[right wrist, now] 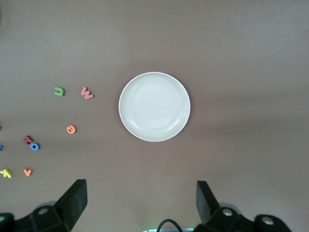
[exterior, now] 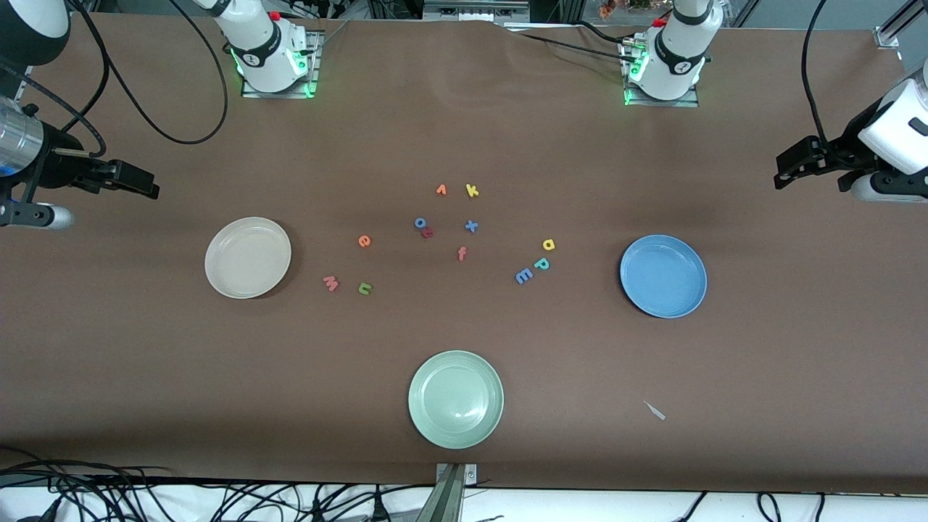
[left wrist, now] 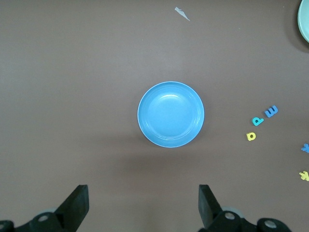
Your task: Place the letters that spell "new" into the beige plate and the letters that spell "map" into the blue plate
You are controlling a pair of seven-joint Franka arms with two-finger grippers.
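Note:
The beige plate [exterior: 248, 257] [right wrist: 154, 106] lies empty toward the right arm's end. Beside it are the orange e [exterior: 364, 241] [right wrist: 71, 129], pinkish-red w [exterior: 330, 283] [right wrist: 87, 93] and green n [exterior: 365, 289] [right wrist: 59, 91]. The blue plate [exterior: 663, 275] [left wrist: 171, 114] lies empty toward the left arm's end, with the yellow a [exterior: 549, 245] [left wrist: 250, 136], teal p [exterior: 541, 264] [left wrist: 257, 121] and blue m [exterior: 523, 275] [left wrist: 272, 111] beside it. My right gripper [exterior: 138, 181] [right wrist: 140, 187] hangs open and empty high over the table by the beige plate. My left gripper [exterior: 786, 170] [left wrist: 143, 191] hangs open and empty high by the blue plate.
A pale green plate [exterior: 456, 399] lies nearest the front camera. Mid-table lie an orange v [exterior: 441, 190], yellow k [exterior: 472, 191], blue o [exterior: 420, 223] touching a small red letter [exterior: 427, 233], blue x [exterior: 471, 226] and orange f [exterior: 462, 253]. A white scrap [exterior: 655, 410] lies near the front edge.

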